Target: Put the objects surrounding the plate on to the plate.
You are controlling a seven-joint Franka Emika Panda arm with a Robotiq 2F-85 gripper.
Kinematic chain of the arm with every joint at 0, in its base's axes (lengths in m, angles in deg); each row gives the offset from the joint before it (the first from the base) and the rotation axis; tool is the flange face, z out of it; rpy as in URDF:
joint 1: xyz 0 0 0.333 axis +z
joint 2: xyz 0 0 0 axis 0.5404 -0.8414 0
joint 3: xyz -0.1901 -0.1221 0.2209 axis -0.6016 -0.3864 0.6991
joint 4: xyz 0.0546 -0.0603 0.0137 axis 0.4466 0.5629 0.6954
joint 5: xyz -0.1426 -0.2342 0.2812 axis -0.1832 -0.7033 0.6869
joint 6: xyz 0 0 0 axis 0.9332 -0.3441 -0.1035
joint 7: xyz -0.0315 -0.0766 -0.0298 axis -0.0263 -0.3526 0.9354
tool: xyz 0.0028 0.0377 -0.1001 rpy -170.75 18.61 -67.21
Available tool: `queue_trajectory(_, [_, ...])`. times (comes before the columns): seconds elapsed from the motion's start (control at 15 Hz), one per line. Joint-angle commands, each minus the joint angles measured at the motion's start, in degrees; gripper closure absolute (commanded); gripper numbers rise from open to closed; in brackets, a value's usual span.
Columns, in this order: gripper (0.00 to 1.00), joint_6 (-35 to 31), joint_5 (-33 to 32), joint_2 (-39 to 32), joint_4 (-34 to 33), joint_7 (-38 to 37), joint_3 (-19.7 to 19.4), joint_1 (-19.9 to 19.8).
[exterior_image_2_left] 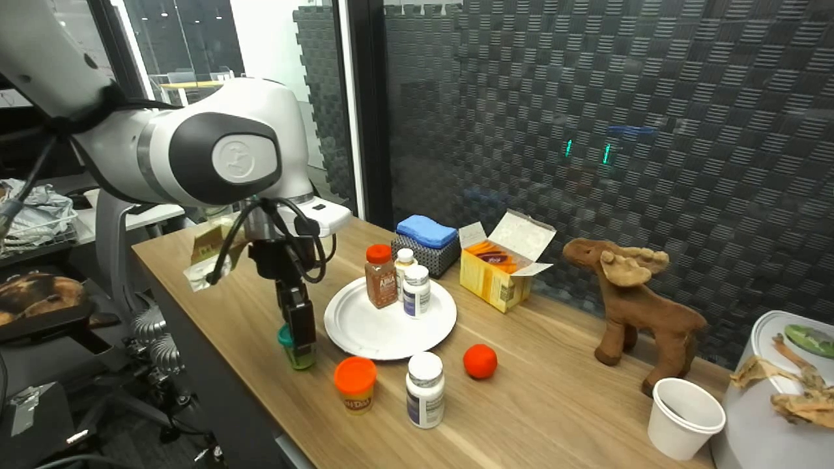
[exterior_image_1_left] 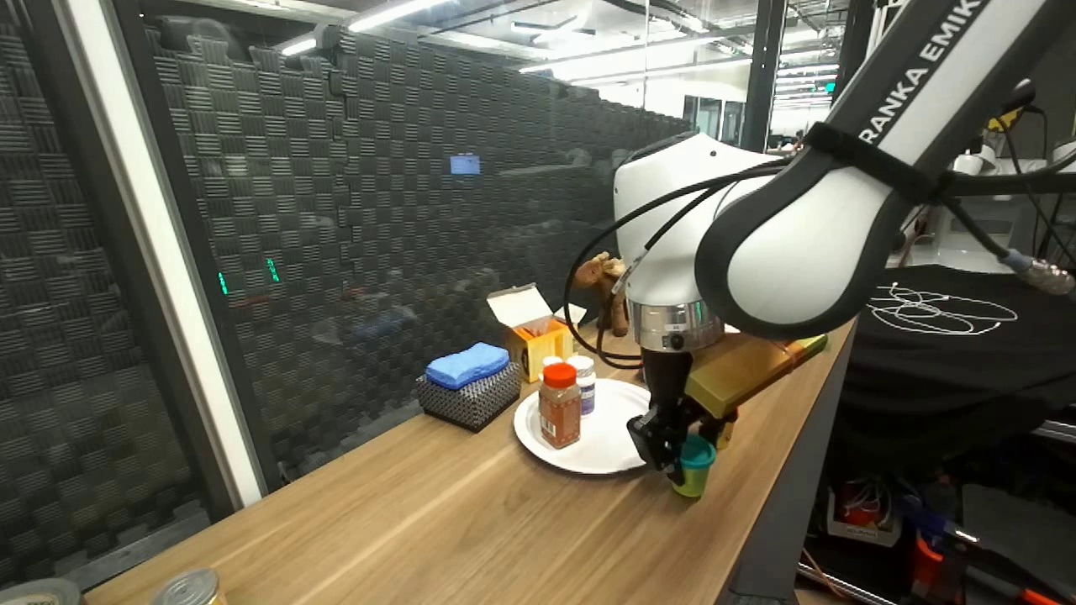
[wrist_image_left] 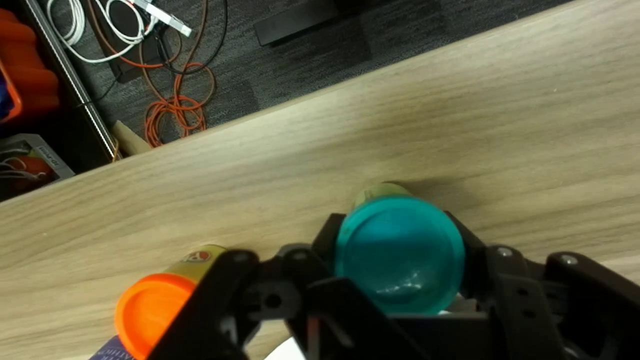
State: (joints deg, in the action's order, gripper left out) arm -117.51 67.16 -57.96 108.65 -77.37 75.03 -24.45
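Note:
My gripper (wrist_image_left: 400,247) has its fingers against both sides of the green cup (wrist_image_left: 385,190) with its teal lid, and is shut on it. The cup stands upright on the wooden table, beside the white plate (exterior_image_2_left: 365,339). On the plate are the brown red-capped bottle (exterior_image_2_left: 382,280) and two white bottles, the nearer white bottle (exterior_image_2_left: 416,299) having a purple label. Around the plate on the table stand a yellow tub with an orange lid (exterior_image_2_left: 356,391), a further white bottle (exterior_image_2_left: 425,397) and an orange-red ball (exterior_image_2_left: 480,361).
Behind the plate are a dark woven box (exterior_image_2_left: 443,257) with a blue cloth on top and an opened yellow tea box (exterior_image_2_left: 495,286). A brown plush moose (exterior_image_2_left: 651,319) and white paper cups (exterior_image_2_left: 681,423) stand farther along. The table's edge (wrist_image_left: 280,107) runs close to the cup.

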Motion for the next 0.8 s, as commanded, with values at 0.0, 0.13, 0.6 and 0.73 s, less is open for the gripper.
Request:
queue_trajectory(0.0, [0.76, 1.4, -0.4, 4.7, 0.8, -1.8, -0.5, 0.2])
queue_trajectory(0.13, [0.76, 3.4, -1.0, 5.8, -0.9, -1.5, -0.2, 0.1])
queue_trajectory(0.6, [0.76, 9.3, -0.7, -0.2, -14.7, 7.4, 1.3, -0.6])
queue_trajectory(0.73, [0.76, 10.5, -0.2, -2.6, -17.9, 10.9, 1.4, -0.8])
